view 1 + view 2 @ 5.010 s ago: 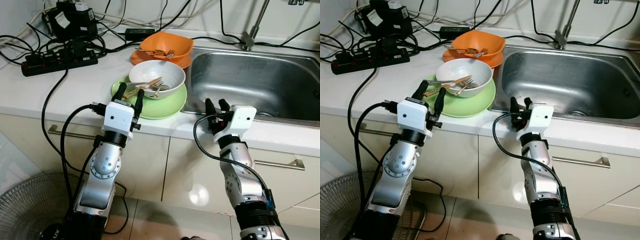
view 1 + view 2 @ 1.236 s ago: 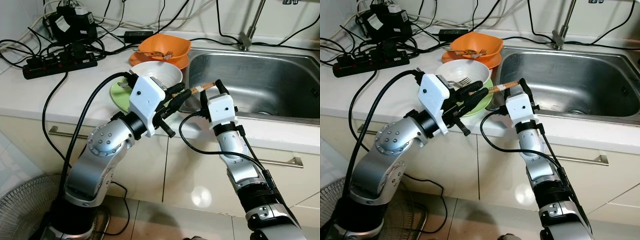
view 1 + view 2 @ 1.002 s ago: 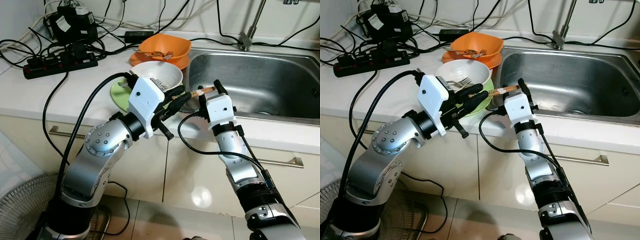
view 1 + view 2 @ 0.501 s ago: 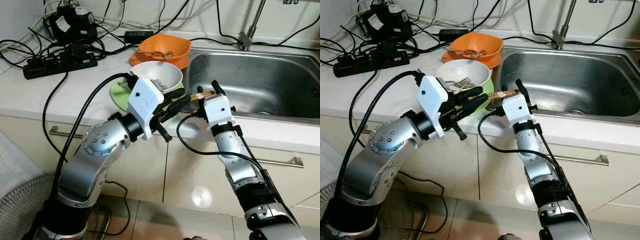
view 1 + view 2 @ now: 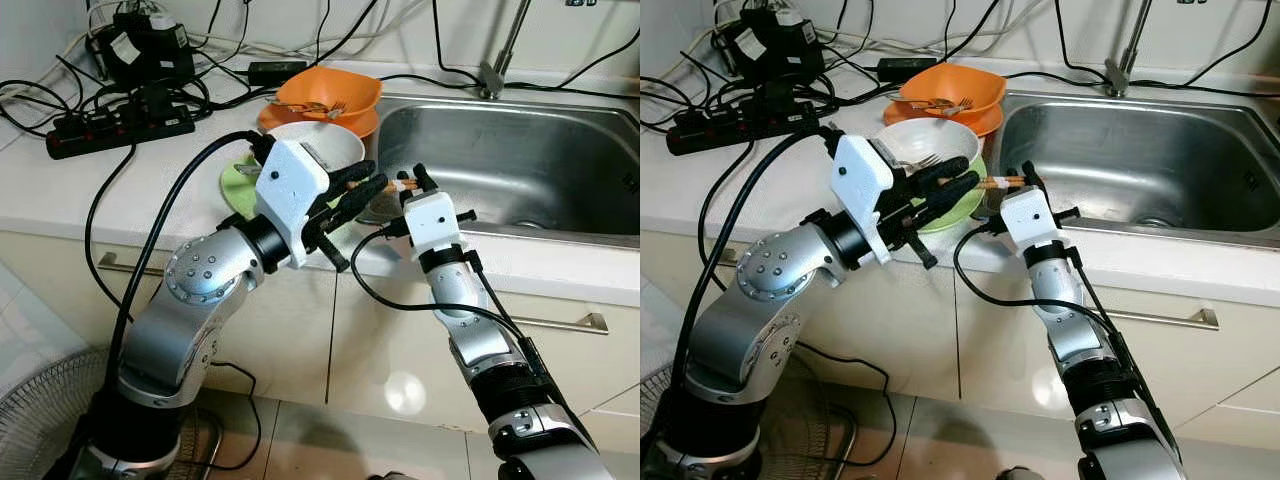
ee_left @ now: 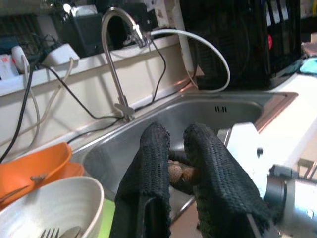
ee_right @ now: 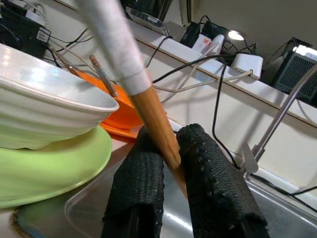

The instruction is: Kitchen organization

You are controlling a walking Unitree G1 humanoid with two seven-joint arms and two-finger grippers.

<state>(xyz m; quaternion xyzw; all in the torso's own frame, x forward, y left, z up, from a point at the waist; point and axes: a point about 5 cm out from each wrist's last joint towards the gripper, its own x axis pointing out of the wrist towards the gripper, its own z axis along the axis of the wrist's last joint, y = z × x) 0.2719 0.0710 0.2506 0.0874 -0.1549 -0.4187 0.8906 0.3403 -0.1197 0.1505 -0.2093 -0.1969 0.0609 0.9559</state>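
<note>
A pair of wooden chopsticks (image 5: pixel 992 183) with a white tape band slopes down to the right over the sink's near left corner. My left gripper (image 5: pixel 378 176) is shut on one end of it, and the brown tips (image 6: pixel 176 172) show between its fingers. My right gripper (image 5: pixel 1022 177) is shut on the other end (image 7: pixel 148 99). Just behind the left gripper, a white bowl (image 5: pixel 335 145) holding forks sits on a green plate (image 5: pixel 235 180). Farther back, an orange bowl (image 5: pixel 335 92) also holds cutlery.
The steel sink (image 5: pixel 520 160) with its faucet (image 5: pixel 505 50) takes up the right of the counter. A black power strip (image 5: pixel 120 128) and tangled cables lie at the back left. Cabinet fronts are below, and a floor fan (image 5: pixel 40 420) stands at the lower left.
Five seconds ago both grippers were empty at the counter front. Over the last second the chopsticks have stayed between the two grippers, and the right gripper has hardly moved.
</note>
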